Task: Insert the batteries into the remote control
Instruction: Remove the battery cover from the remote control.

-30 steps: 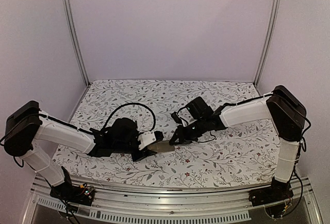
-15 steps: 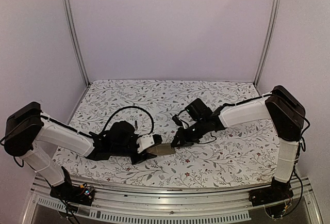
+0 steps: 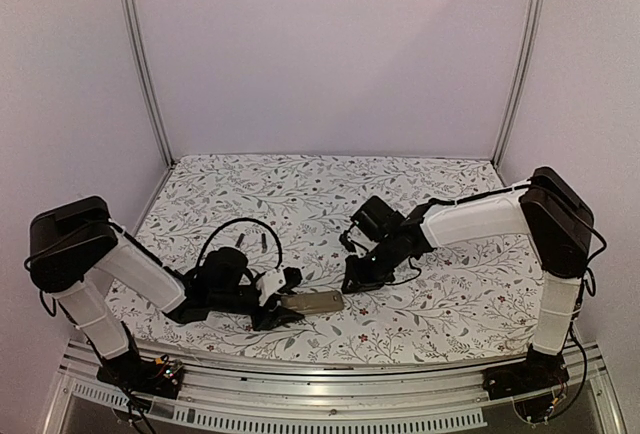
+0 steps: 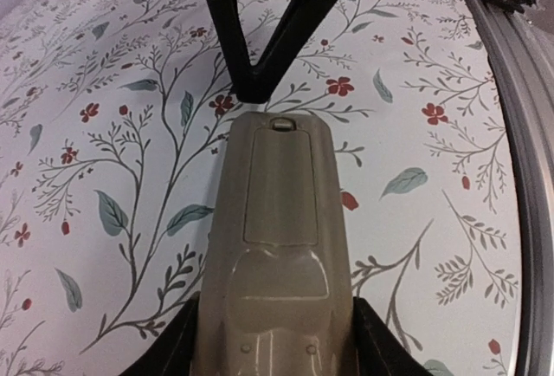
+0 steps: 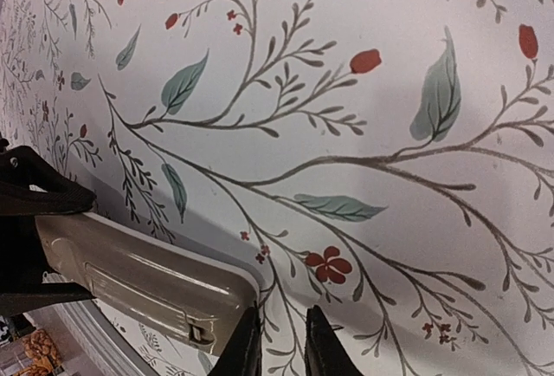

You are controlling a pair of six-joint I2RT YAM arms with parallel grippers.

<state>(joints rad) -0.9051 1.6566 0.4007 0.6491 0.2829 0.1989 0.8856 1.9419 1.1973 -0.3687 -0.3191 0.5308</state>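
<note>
Having dropped toward the near edge of the table point(image 3: 300, 189), the remote control point(image 3: 315, 301) sits back-up, cover point(image 4: 279, 181) on, clamped in the left gripper point(image 4: 275, 350); the right gripper point(image 5: 279, 346), narrow and empty, waits at its tip, two batteries lying behind the left gripper, loading unconfirmed.

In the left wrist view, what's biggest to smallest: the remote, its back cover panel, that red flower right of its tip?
1. remote control
2. cover panel
3. red flower
The remote is nearest the camera, which inflates it.
</note>
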